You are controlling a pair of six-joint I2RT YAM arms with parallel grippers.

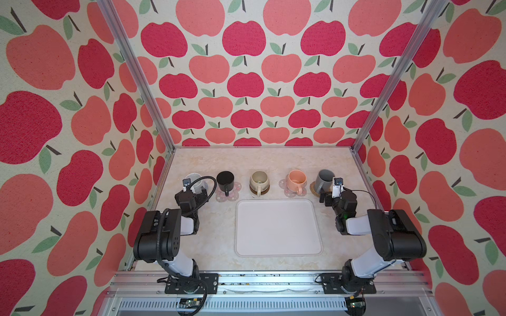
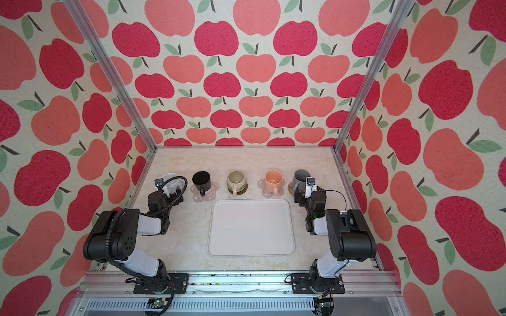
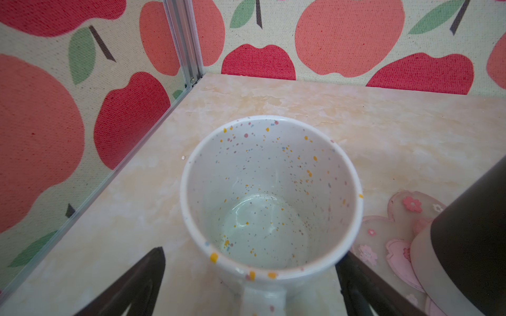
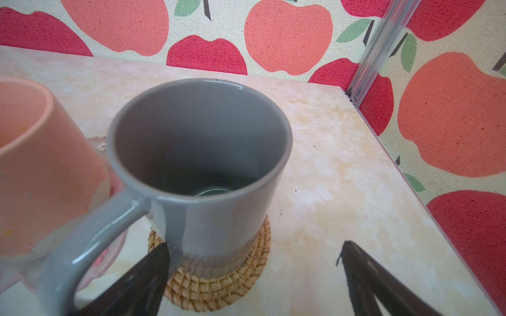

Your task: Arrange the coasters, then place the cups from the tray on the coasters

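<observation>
**Five mugs lined up beyond the tray, both pincers spread wide**

The left gripper (image 3: 253,253) is spread wide on either side of the white mug (image 3: 271,191) at its handle side and grips nothing; one finger stands clearly apart from the mug wall. That mug stands upright close to the side rail (image 3: 109,173), with only a narrow strip of table (image 3: 383,131) between; what lies under it is hidden.

The right gripper (image 4: 254,245) is also spread wide and has hold of nothing; one fingertip sits at the foot of the grey mug (image 4: 200,136), the other well apart over bare tabletop. The grey mug stands upright on the rattan coaster (image 4: 219,287), handle turned toward the peach mug (image 4: 41,164) just beside it.

In both top views all five cups stand off the tray (image 1: 278,227), in a row just past its far rim; the black mug (image 1: 225,179) on a pink flower coaster (image 1: 234,193); the cream mug (image 1: 258,179) on the wooden coaster (image 1: 267,189); the peach mug on a second pink flower coaster (image 1: 284,183). Open tabletop runs from the row to the back wall (image 1: 260,82); narrower strips lie between the tray's side rims and each arm.
</observation>
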